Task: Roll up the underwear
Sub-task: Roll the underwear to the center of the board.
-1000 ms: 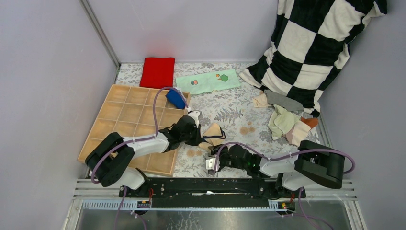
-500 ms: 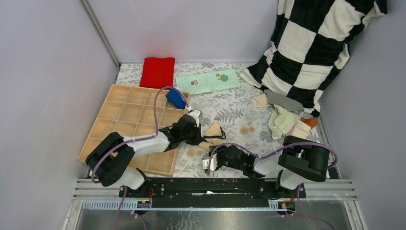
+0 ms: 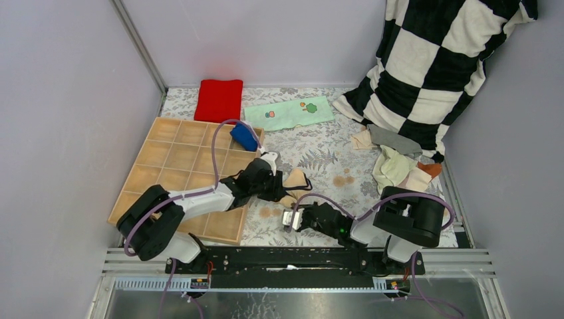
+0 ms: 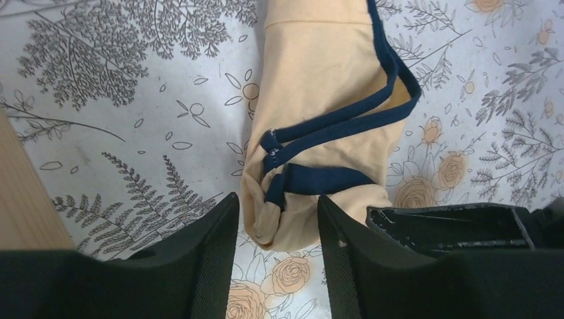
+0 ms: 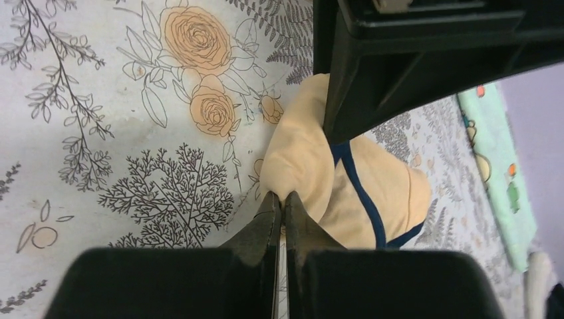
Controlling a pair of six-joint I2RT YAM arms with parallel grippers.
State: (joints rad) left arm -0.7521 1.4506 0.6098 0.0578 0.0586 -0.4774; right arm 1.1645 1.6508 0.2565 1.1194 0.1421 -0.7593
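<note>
both jaws differ: the left gripper is spread wide around the end of the tan underwear, and the right gripper is pinched closed on the underwear's edge. the underwear lies on the flowery table. it looks soft, light and floppy, so grab the thick rolled end.

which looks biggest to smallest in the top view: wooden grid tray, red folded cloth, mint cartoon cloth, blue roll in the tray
1. wooden grid tray, though the left arm covers part of it
2. mint cartoon cloth and red folded cloth: too alike to rank
3. blue roll
</note>
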